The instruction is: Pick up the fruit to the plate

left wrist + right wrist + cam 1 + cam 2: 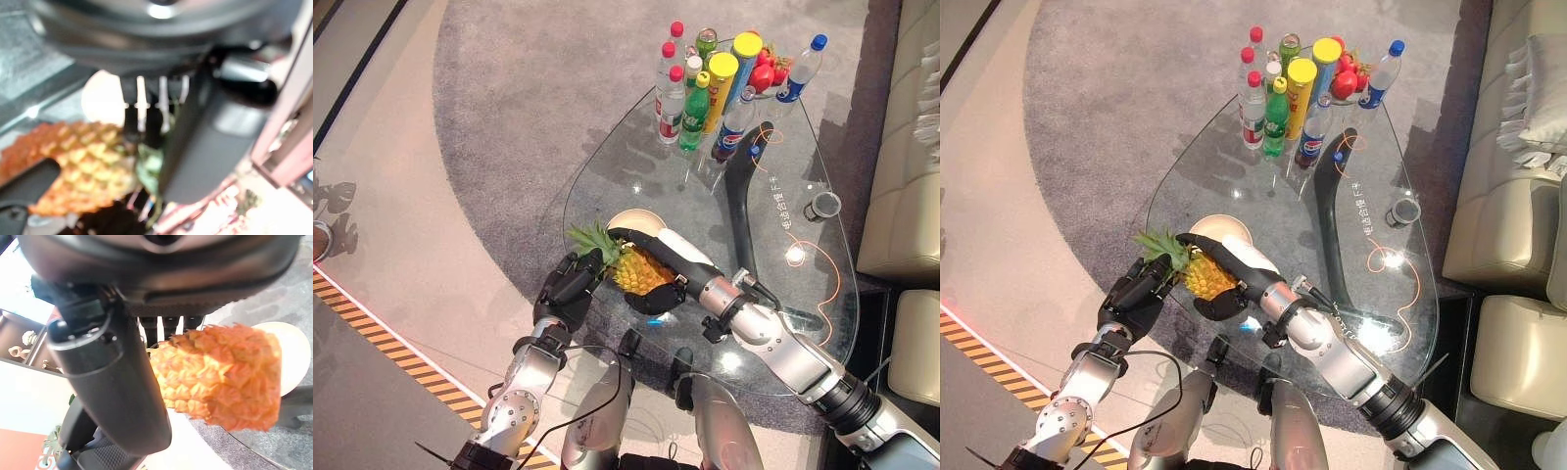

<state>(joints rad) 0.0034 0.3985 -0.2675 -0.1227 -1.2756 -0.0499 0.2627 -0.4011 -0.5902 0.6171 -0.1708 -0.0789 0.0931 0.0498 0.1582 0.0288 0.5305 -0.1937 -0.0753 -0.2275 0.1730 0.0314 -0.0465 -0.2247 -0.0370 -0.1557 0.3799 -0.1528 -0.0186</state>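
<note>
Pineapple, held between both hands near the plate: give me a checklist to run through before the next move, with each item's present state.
1. Right hand curled round the pineapple body: ok.
2. Left hand gripping the leafy crown end: ok, its fingers are closed on the leaves.
3. Plate bare to receive the fruit: ok for the part that shows; the rest sits behind the right hand.
4. Pineapple lifted off the glass table: ok.
5. Pineapple over the plate: not ok, it is at the plate's near edge.
6. Bottles at the far end out of the way: ok.
</note>
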